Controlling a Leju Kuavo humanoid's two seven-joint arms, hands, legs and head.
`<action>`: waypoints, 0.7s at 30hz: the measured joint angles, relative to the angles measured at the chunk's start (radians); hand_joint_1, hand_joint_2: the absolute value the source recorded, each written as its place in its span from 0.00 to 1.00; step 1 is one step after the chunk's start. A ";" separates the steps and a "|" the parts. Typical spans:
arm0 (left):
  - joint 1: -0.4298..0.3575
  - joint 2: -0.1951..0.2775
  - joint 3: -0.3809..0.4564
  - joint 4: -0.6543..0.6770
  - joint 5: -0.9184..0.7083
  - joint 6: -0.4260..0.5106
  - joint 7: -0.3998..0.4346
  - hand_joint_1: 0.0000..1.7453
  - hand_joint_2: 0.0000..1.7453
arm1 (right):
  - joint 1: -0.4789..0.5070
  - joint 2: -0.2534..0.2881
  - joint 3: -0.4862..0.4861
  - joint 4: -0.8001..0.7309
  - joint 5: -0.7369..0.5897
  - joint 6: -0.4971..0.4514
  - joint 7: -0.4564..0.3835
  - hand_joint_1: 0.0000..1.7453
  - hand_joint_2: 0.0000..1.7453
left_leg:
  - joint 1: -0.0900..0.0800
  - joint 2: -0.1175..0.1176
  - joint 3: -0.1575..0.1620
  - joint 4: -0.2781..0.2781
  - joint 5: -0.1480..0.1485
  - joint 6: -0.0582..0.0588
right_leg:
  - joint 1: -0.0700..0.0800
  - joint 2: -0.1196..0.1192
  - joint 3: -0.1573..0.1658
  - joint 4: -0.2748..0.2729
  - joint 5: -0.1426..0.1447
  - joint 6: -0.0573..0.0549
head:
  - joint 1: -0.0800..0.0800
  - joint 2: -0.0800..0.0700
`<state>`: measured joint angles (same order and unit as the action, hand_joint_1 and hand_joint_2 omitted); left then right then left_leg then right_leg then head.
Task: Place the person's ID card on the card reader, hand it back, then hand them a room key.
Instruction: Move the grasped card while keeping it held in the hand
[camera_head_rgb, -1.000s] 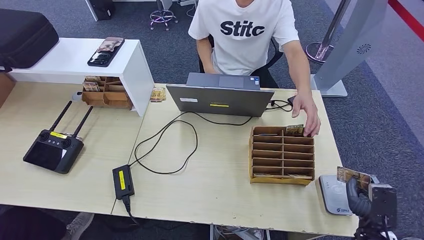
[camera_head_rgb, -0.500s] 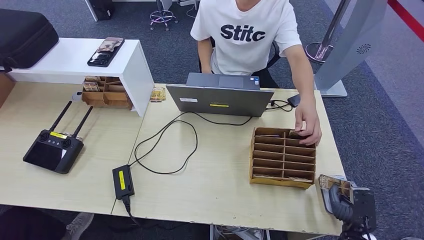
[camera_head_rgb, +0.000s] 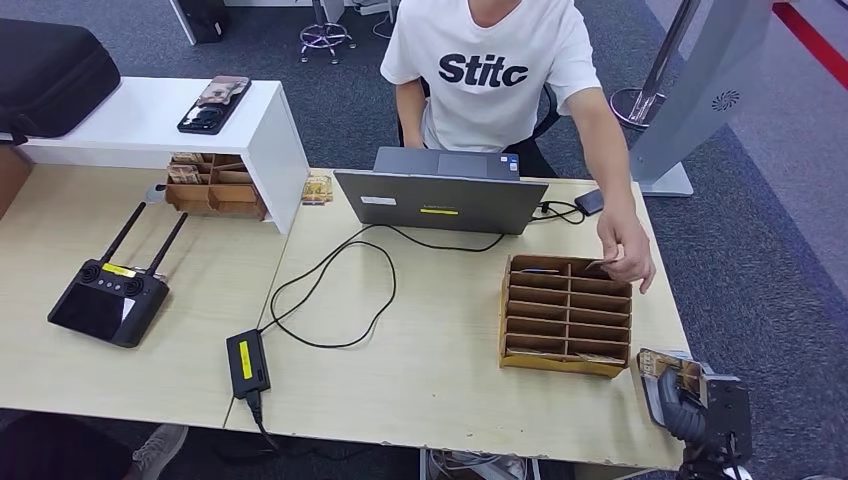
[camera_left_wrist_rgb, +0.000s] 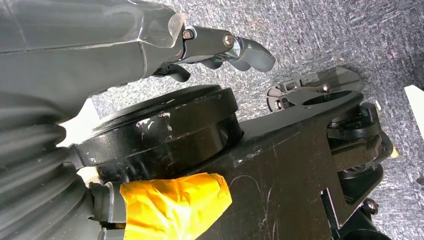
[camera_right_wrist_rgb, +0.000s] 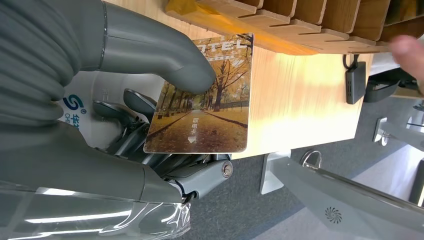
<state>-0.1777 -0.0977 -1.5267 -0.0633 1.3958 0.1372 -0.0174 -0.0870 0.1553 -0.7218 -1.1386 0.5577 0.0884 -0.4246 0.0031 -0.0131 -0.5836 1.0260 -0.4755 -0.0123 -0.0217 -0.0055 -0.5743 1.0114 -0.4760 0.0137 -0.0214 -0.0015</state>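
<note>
Right hand (camera_right_wrist_rgb: 165, 100) pinches a glossy card printed with an autumn tree avenue (camera_right_wrist_rgb: 205, 100), thick grey thumb on the picture face, darker fingers (camera_right_wrist_rgb: 125, 107) underneath. From the head view the same hand (camera_head_rgb: 690, 395) sits low at the table's near right corner, card (camera_head_rgb: 668, 366) held over the white card reader (camera_right_wrist_rgb: 82, 107), which lies just beside the wooden slotted card organiser (camera_head_rgb: 566, 315). Can't tell whether the card touches the reader.

Person in a white "Stitc" T-shirt (camera_head_rgb: 490, 70) sits behind the grey open laptop (camera_head_rgb: 440, 195); their hand (camera_head_rgb: 625, 255) rests at the far right corner of the organiser, over the top row of slots.

Left hand (camera_left_wrist_rgb: 220, 47) hangs over grey carpet, fingers loosely curled, nothing in it.

Elsewhere on the light wooden table (camera_head_rgb: 200, 330): black handheld controller with two antennas (camera_head_rgb: 110, 295), black power brick with yellow label (camera_head_rgb: 246, 362), its black cable looping up to the laptop. White shelf (camera_head_rgb: 150, 125) at the far left carries a phone (camera_head_rgb: 213, 103).
</note>
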 joint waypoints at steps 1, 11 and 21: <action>0.000 0.000 0.000 0.000 0.000 0.000 0.000 0.00 1.00 | -0.001 0.000 0.000 0.001 0.000 0.000 0.000 1.00 1.00 | 0.000 0.000 0.000 0.000 0.000 0.000 | 0.000 0.000 0.000 0.000 0.000 0.000 | 0.000 0.000; 0.000 0.000 0.000 0.000 0.000 0.000 0.001 0.00 1.00 | -0.006 0.000 0.000 0.010 0.000 0.000 0.000 1.00 1.00 | 0.000 0.000 0.002 0.000 0.000 0.000 | 0.000 0.000 0.002 -0.001 0.001 0.001 | 0.000 0.000; 0.000 0.000 0.000 0.000 0.000 0.000 0.001 0.00 1.00 | -0.007 0.000 0.000 0.015 0.000 0.000 0.000 1.00 1.00 | 0.000 0.001 0.004 0.000 0.000 0.000 | 0.000 0.000 0.005 -0.001 0.001 0.001 | 0.000 0.000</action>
<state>-0.1775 -0.0980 -1.5267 -0.0633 1.3958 0.1369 -0.0164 -0.0944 0.1553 -0.7218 -1.1233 0.5581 0.0881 -0.4246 0.0031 -0.0125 -0.5796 1.0262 -0.4757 -0.0119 -0.0217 -0.0050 -0.5697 1.0103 -0.4755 0.0144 -0.0214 -0.0015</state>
